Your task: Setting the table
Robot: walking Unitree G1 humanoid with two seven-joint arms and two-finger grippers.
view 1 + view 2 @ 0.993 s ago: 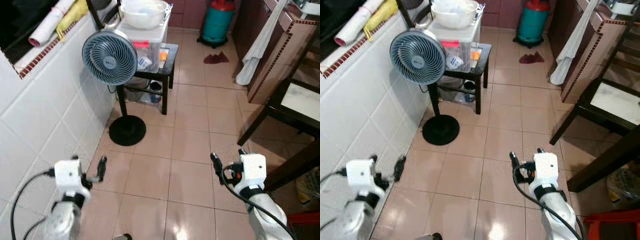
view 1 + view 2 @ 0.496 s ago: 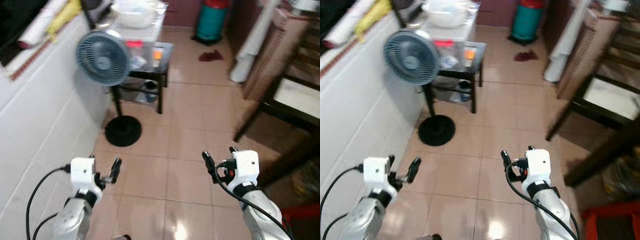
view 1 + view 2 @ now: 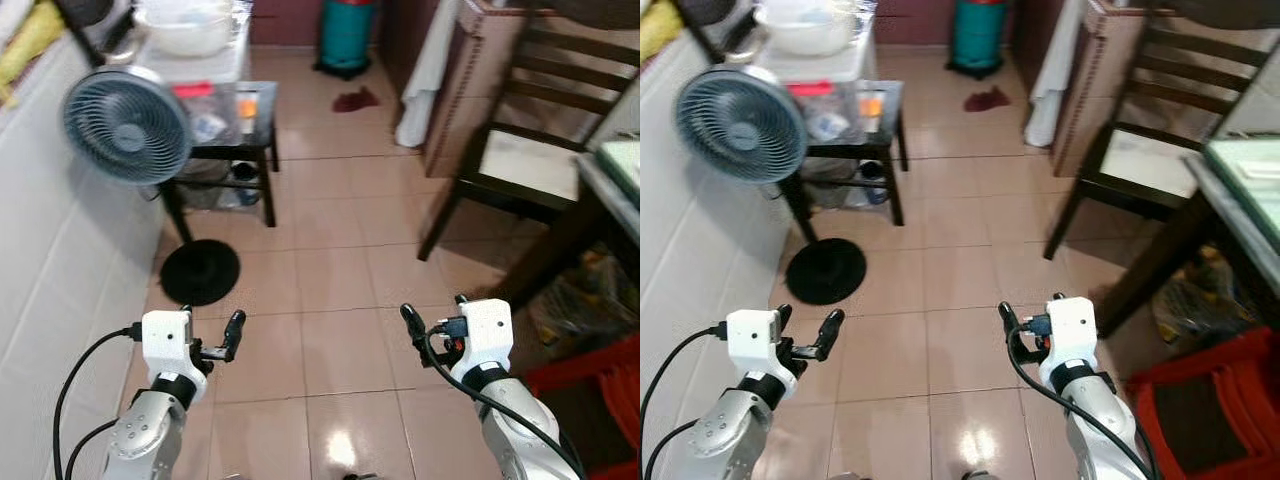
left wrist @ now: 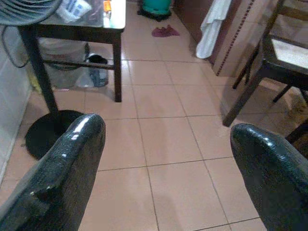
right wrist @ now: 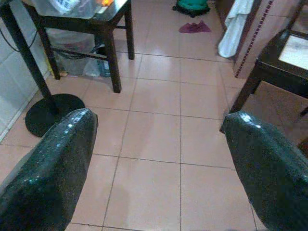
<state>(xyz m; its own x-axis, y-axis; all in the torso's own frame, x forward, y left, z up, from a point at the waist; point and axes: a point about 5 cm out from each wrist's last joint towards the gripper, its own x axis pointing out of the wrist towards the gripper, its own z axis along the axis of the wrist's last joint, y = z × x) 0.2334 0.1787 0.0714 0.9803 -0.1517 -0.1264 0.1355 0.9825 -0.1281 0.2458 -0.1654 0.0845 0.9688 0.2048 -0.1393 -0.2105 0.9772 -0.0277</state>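
The dining table, with a pale green top and dark legs, shows at the right edge. A dark wooden chair with a light seat stands beside it. Both arms are held low in front of me over the tiled floor. My left gripper is open with nothing between its fingers. My right gripper is also open and empty, its fingers wide apart, left of the table's near leg.
A standing fan and a small black side table carrying a plastic box and a white bowl stand by the tiled wall on the left. A green cylinder, a hanging white towel, and a red crate are nearby.
The whole view has swung to the right, bringing the dining table's top into sight. Both arms keep their pose and both grippers stay open.
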